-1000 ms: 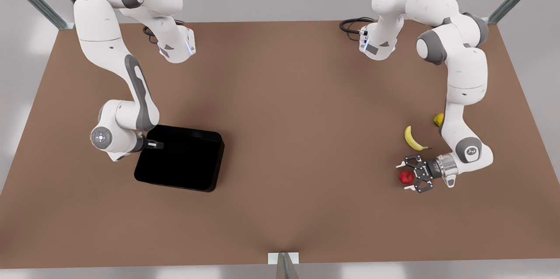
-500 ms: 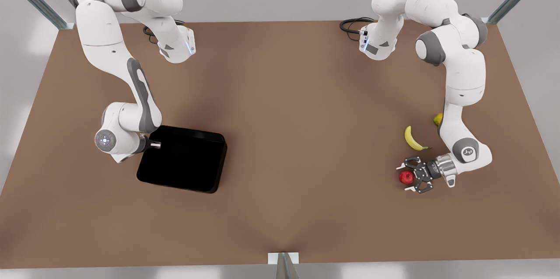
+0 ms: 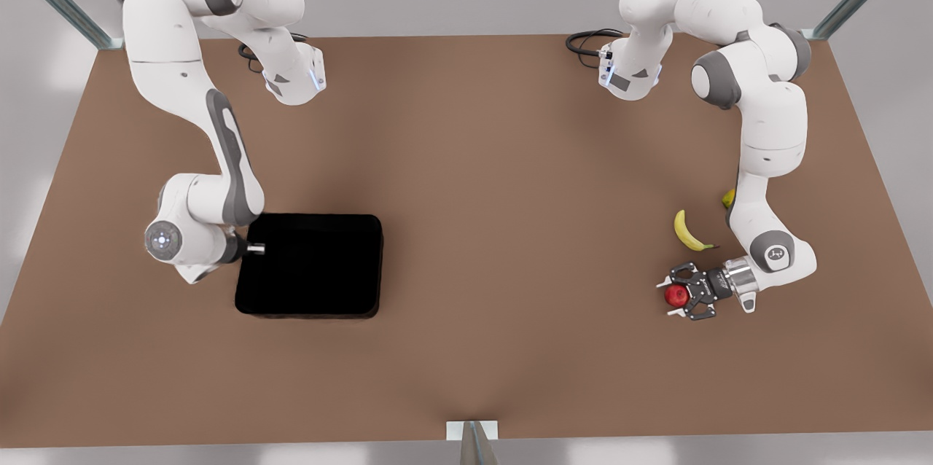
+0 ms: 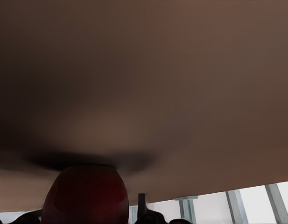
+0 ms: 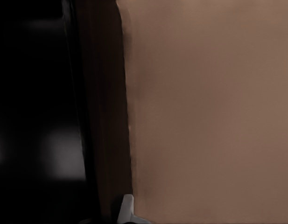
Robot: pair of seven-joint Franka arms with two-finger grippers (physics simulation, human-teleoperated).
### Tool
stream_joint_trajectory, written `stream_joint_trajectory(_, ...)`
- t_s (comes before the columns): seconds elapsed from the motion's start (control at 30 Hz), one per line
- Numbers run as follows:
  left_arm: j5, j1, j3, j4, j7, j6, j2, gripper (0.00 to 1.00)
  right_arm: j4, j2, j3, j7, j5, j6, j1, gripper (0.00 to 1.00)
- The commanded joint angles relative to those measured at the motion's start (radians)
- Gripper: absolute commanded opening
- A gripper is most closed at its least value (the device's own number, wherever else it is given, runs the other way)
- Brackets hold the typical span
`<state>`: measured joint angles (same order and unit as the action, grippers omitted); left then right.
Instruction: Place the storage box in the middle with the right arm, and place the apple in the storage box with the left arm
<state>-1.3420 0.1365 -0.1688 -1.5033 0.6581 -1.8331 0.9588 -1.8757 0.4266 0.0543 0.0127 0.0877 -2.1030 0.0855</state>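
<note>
1. Left gripper [image 3: 678, 296], fingers spread around the small round red apple [image 3: 676, 295] at the front view's right; smooth and firm, grip across its widest part.
2. Right gripper [image 3: 255, 249] pinches the shallow glossy black storage box [image 3: 310, 264] rim at the front view's left; rigid, likely slippery.

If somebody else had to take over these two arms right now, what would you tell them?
Left gripper: fingers either side of the apple, which sits on the table; whether they have closed on it is unclear.
Right gripper: at the storage box rim on the front view's left; grip unclear.
Done: neither step. The box is well off centre and holds no apple.
Left: box to the middle, then apple into it. Ignore the banana.
</note>
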Motion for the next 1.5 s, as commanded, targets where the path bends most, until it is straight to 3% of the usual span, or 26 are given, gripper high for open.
stream_joint_trajectory(0.0, 0.001, 0.000, 0.000, 0.000, 0.000, 0.000, 0.000, 0.68, 0.016, 0.001, -0.014, -0.003, -0.002, -0.003, 0.019, 0.21)
stream_joint_trajectory(0.1, 0.000, 0.000, 0.000, 0.000, 0.002, -0.002, 0.001, 0.68, 0.139, 0.032, -0.016, -0.019, 0.000, -0.019, 0.184, 0.21)
stream_joint_trajectory(0.23, 0.000, 0.000, 0.000, 0.000, 0.002, -0.002, 0.001, 0.66, 0.302, 0.159, -0.019, 0.000, 0.178, -0.015, 0.295, 0.21)
stream_joint_trajectory(0.37, 0.000, 0.000, -0.002, 0.000, 0.009, -0.002, 0.000, 0.64, 0.426, 0.271, -0.097, -0.007, 0.185, -0.020, 0.318, 0.21)
stream_joint_trajectory(0.57, 0.004, 0.000, -0.002, 0.002, 0.035, 0.014, -0.038, 0.63, 0.455, 0.322, -0.099, -0.003, 0.185, -0.042, 0.346, 0.25)
stream_joint_trajectory(0.6, 0.004, 0.000, 0.000, 0.003, 0.057, 0.012, -0.052, 0.63, 0.455, 0.333, -0.099, 0.000, 0.185, -0.074, 0.346, 1.00)
stream_joint_trajectory(0.8, 0.004, -0.064, 0.015, 0.009, 0.182, -0.002, -0.132, 0.63, 0.457, 0.330, -0.114, 0.000, 0.184, -0.081, 0.346, 1.00)
stream_joint_trajectory(0.9, 0.053, -0.159, 0.014, 0.000, 0.316, -0.003, -0.265, 0.63, 0.458, 0.259, -0.113, -0.008, 0.182, -0.061, 0.336, 1.00)
stream_joint_trajectory(0.97, 0.139, -0.239, 0.014, 0.000, 0.455, -0.063, -0.324, 0.63, 0.463, 0.023, -0.090, -0.003, 0.175, 0.285, 0.198, 1.00)
stream_joint_trajectory(1.0, 0.149, -0.302, 0.011, 0.000, 0.512, -0.098, -0.339, 0.63, 0.466, -0.061, 0.004, 0.000, 0.173, 0.483, 0.154, 1.00)
stream_joint_trajectory(1.03, 0.173, -0.305, 0.011, 0.000, 0.514, -0.098, -0.339, 0.67, 0.461, -0.106, 0.119, 0.000, 0.170, 0.580, 0.148, 1.00)
stream_joint_trajectory(1.1, 0.173, -0.305, 0.008, 0.000, 0.509, -0.103, -0.325, 0.81, 0.457, -0.163, 0.209, 0.067, 0.076, 0.652, 0.114, 1.00)
stream_joint_trajectory(1.2, 0.173, -0.304, 0.008, 0.000, 0.497, -0.112, -0.307, 0.99, 0.420, -0.227, 0.231, 0.076, -0.023, 0.660, 0.100, 1.00)
stream_joint_trajectory(1.47, 0.115, -0.307, 0.023, -0.008, 0.371, -0.281, -0.167, 1.00, 0.418, -0.213, 0.231, 0.078, -0.023, 0.660, 0.100, 1.00)
